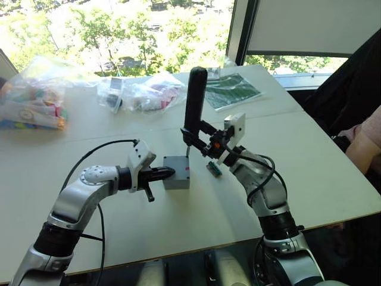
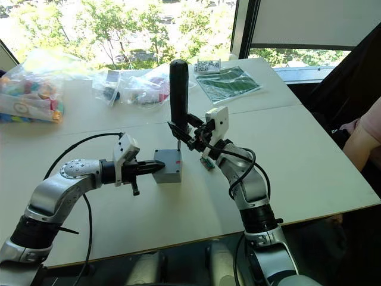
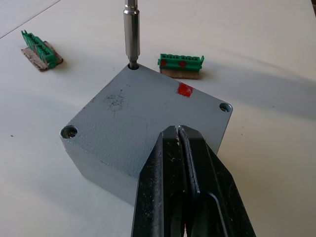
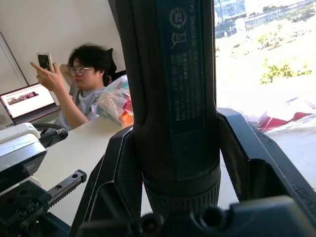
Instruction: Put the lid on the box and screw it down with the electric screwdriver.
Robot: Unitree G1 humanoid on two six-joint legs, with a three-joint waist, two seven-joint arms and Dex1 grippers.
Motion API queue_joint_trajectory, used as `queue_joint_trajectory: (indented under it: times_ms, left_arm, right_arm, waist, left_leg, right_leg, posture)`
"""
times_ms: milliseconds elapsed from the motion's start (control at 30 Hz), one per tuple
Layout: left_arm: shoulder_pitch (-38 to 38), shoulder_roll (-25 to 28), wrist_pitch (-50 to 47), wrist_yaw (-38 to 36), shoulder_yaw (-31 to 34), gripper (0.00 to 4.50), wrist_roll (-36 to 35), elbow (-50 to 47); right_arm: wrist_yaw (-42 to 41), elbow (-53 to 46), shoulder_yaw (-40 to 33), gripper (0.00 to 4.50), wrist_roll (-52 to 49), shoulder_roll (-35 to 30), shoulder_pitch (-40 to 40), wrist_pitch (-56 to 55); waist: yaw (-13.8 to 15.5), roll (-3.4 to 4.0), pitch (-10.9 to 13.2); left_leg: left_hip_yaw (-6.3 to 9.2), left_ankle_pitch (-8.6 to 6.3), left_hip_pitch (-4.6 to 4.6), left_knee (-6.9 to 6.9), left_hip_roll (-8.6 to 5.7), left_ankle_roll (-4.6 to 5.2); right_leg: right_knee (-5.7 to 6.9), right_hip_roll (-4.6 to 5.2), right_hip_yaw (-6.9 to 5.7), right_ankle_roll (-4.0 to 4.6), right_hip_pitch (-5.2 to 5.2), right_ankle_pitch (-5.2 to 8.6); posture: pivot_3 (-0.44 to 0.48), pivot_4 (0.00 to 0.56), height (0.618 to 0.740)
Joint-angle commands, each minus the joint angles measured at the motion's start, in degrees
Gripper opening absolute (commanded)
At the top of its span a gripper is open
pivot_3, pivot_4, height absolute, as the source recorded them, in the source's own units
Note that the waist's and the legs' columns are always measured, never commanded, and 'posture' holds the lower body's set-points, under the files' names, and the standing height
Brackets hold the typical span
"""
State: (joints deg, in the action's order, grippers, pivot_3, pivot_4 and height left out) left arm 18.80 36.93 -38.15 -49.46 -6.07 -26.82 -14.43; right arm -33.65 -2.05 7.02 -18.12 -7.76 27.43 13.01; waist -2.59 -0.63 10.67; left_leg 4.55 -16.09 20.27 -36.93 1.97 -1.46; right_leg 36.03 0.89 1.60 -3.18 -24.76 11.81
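lid (image 3: pixel 143 121) on box (image 1: pixel 177 174), mid surface | R fingers (image 1: pixel 193 136) clamp electric screwdriver (image 1: pixel 194 98), bit in corner hole | L fingers (image 3: pixel 185 168) closed, bracing box | other corner screws seem left

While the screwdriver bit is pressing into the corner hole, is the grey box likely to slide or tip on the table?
The box is blocky and flat-bottomed, so tipping seems unlikely. On the smooth table it could slide or twist, since the electric screwdriver presses at one corner. The shut left gripper resting on its lid probably steadies it.
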Motion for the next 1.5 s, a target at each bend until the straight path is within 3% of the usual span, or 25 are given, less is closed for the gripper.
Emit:
queue_joint_trajectory:
  times_ms: [33,1167,1500]
  left_arm:
    - [-0.4,-0.2,-1.6,0.5,-1.1,0.00,0.7,-0.4]
    - [-0.6,-2.3,-3.7,3.7,-0.4,0.00,0.9,-2.3]
    - [-2.6,-4.0,-8.6,6.0,10.1,0.00,-9.1,-6.9]
  right_arm:
    - [-0.4,3.3,3.0,1.84,2.8,-1.0,-2.0,2.1]
    - [0.8,3.8,3.7,1.84,4.5,-2.3,-2.5,3.7]
    - [1.0,-8.5,-8.9,1.84,-9.5,-10.3,14.2,22.3]
  waist:
    - [0.0,0.00,-0.1]
    - [0.0,0.12,-0.7]
    - [0.1,0.29,0.1]
  left_leg:
    - [0.00,0.00,0.00,0.00,0.00,0.00]
    - [0.16,-0.02,0.02,0.20,-0.01,0.00]
    - [0.26,0.00,0.25,0.60,-0.03,-0.01]
  right_leg:
    - [0.00,0.00,0.00,0.00,0.00,0.00]
    - [-0.40,-0.01,-0.06,-0.08,0.08,0.09]
    - [-0.65,-0.05,-0.06,-0.09,-0.12,0.07]
  posture:
    - [0.000,0.150,0.740]
    - [0.000,0.150,0.740]
    - [0.000,0.150,0.740]
